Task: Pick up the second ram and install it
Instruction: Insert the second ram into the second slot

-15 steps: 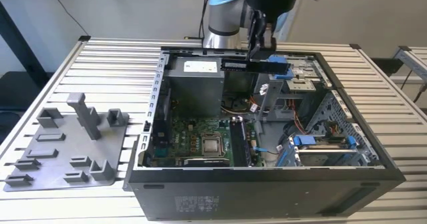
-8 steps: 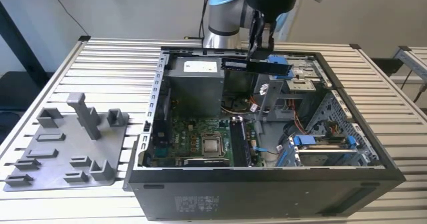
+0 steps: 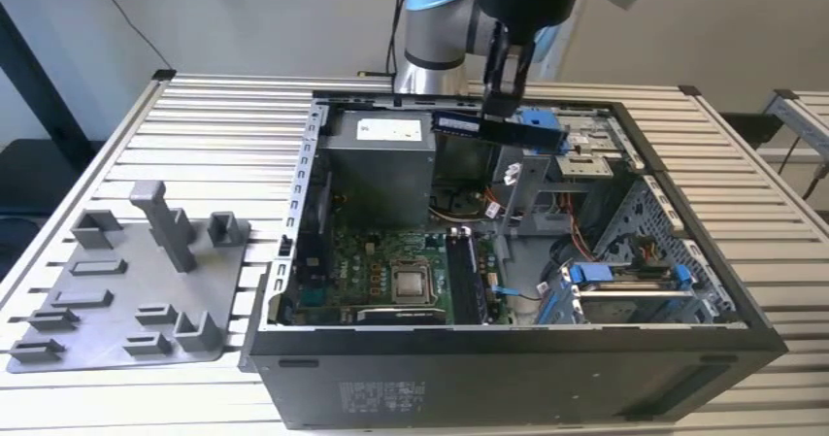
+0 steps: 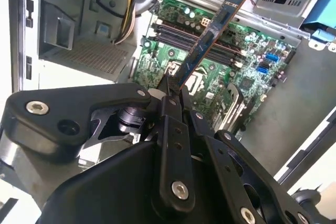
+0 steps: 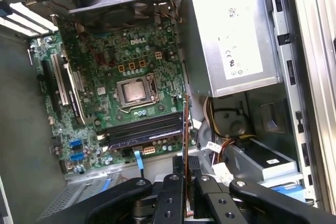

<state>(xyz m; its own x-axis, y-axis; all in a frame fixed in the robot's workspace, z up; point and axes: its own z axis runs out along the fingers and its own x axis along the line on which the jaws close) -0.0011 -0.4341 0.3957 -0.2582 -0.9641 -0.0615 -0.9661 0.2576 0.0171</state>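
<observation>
- Gripper: my gripper (image 3: 499,101) is clamped shut on the second ram (image 3: 500,128). It pinches the board near its middle, so both ends stick out free, which I'd guess leaves the contact edge clear for seating.
- Where the ram is: in the air over the open computer case (image 3: 518,378), toward the far wall and just beside the power supply (image 3: 376,154). It isn't touching anything inside.
- Angle: in the second wrist view the board juts out past the fingers (image 4: 168,103) at a slant over the motherboard (image 4: 210,72).
- Target: the memory slots (image 5: 144,129) sit near the CPU socket (image 5: 135,90). In the first wrist view I see the stick edge-on, as a thin line near one end of the slots. I honestly can't tell if it's lined up with a free one.
- Holder: the grey holder tray (image 3: 130,290) is on the slatted table (image 3: 208,116) at the exterior view's left, right beside the case.
- Progress: the pickup looks done to me, and seating isn't done yet.
</observation>
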